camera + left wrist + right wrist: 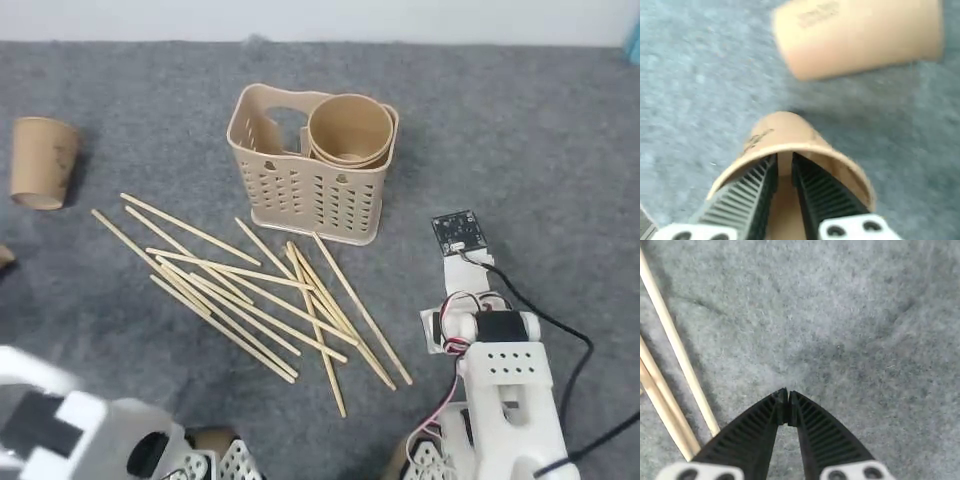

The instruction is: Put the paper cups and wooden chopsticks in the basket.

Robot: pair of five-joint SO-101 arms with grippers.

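Nearest, the left gripper (784, 159) is closed and empty over the mouth of a paper cup (785, 130). The right gripper (787, 395) hangs closed and empty over the grey felt (520, 150), beside the loosely scattered chopsticks (250, 295). Beyond them stands the basket (300, 190) holding nested cups (350, 128). A lying cup (42, 160) rests far left. A pale wall (300, 18) edges the felt.

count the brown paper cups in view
4: two nested cups in the beige plastic basket, one tipped cup on the grey carpet at left, one lying cup under the left gripper. Others may be hidden.
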